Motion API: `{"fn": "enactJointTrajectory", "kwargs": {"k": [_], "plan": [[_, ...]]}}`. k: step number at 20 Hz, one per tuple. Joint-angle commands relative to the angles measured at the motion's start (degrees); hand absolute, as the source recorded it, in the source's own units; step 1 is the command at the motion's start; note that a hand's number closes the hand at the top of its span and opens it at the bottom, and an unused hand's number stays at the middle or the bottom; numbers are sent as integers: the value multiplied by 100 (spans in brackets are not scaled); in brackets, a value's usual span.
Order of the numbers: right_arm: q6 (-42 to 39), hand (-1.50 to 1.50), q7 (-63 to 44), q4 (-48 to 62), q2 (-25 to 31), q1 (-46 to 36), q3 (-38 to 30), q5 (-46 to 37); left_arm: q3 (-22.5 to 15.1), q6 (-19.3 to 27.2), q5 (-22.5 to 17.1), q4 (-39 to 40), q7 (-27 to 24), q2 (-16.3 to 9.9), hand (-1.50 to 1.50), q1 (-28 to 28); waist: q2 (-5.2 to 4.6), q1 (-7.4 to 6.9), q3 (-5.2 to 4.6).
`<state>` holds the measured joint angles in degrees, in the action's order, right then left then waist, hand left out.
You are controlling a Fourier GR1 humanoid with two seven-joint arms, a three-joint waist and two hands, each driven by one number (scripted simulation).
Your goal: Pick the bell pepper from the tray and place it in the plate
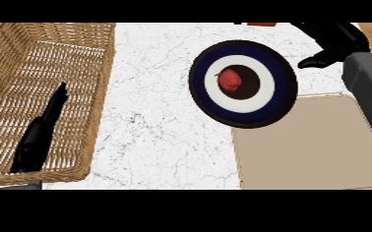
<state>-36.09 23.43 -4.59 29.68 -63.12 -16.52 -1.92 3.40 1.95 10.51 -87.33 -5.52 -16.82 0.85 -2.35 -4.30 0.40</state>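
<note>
Bell pepper [231, 79] is sitting at the plate's [242, 117] centre, beside the tray [305, 147], looking light, smooth and likely slippery, best cupped around its sides. Right robot hand [335, 42] is hovering near the counter's [160, 128] far edge, fingers relaxed, holding nothing.

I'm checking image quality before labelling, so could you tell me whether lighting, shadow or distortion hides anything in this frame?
Head view: lighting is even, with no glare on the counter; the plate looks taller than wide from the steep angle; the pepper shows plainly at its centre; the left hand is a dark shape over the basket, its fingers hard to read; the right hand is cut off by the right edge.
</note>
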Motion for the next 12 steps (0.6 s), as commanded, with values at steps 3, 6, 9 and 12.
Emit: {"fn": "enactJointTrajectory", "kwargs": {"k": [3, 6, 9, 12], "plan": [[-351, -150, 471, -160, 379, 346, -176, 149, -154, -73, 41, 72, -94, 55, 0, -72, -98, -139, 7], [-546, -150, 463, -241, 615, 463, -82, 42, -164, -84, 56, 38, -113, 29, 0, 19, -98, -192, 10], [-563, -150, 438, -285, 719, 499, -134, 85, -89, -127, -11, 185, -141, -23, 0, -168, -143, -193, 12], [-475, -150, 370, -294, 682, 510, -177, 123, -119, -114, -11, 62, 10, -46, 0, -247, -156, -275, 22]]}}
